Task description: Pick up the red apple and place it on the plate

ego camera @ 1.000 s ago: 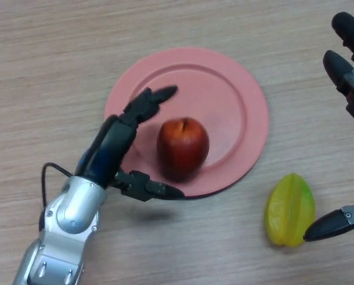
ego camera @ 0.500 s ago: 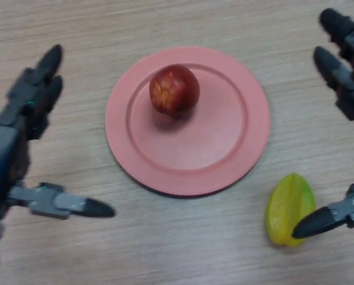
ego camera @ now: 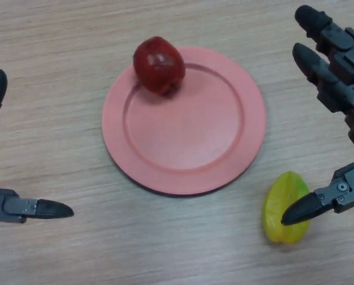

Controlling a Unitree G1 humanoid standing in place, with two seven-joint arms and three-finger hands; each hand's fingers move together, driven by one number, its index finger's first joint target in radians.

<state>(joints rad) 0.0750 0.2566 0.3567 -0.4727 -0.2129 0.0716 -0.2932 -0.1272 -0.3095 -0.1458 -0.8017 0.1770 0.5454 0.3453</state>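
Observation:
The red apple [ego camera: 158,65] sits on the far left rim of the pink plate [ego camera: 189,142], partly over the plate's edge. My left hand [ego camera: 10,208] shows at the view's left edge, open, well away from the plate and holding nothing. At the right edge my right hand [ego camera: 334,71] is open too, fingers straight, its thumb tip over the yellow starfruit [ego camera: 284,208].
The yellow-green starfruit lies on the wooden table [ego camera: 58,47] just below and right of the plate, under my right thumb.
The apple has rolled from the plate's middle to its far left rim. My left hand opened wider and drew back to the left edge. The right hand moved slightly inward.

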